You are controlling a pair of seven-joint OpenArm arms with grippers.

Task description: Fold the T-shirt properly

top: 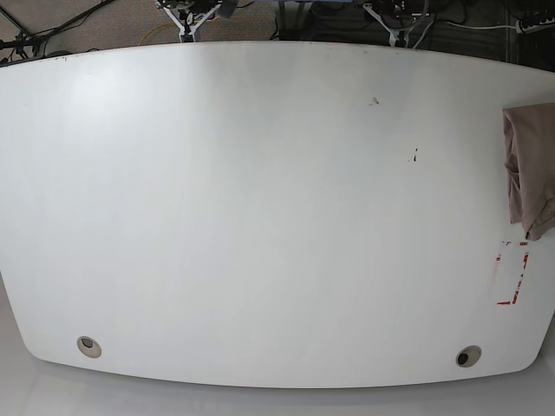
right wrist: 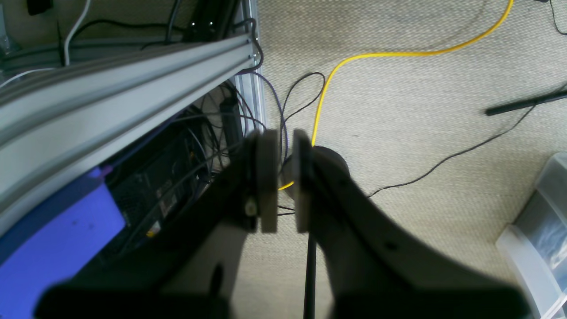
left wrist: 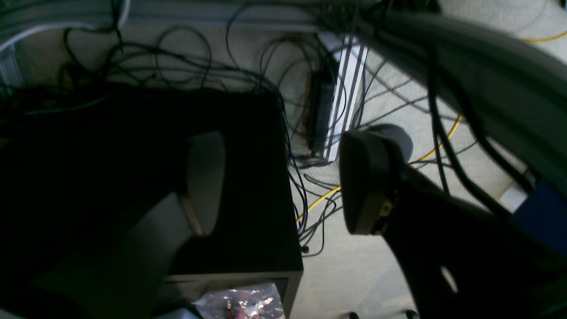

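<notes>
T-shirt at table edge (partly cropped); left gripper spread empty, right gripper clenched

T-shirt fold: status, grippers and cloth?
Left gripper open, empty, off the table. Right gripper shut, empty, over floor. T-shirt bunched at table edge, untouched. Nothing in the way.

table: smooth white top, faint sheen, a few small dark marks. t-shirt: soft thin matt cloth, creased. floor carpet: rough woven loop texture, matt. frame rail: brushed grey metal, ridged. yellow cable: smooth plastic sheath. left gripper and right gripper: matt dark plastic, dull grey pads. black box: matt.
</notes>
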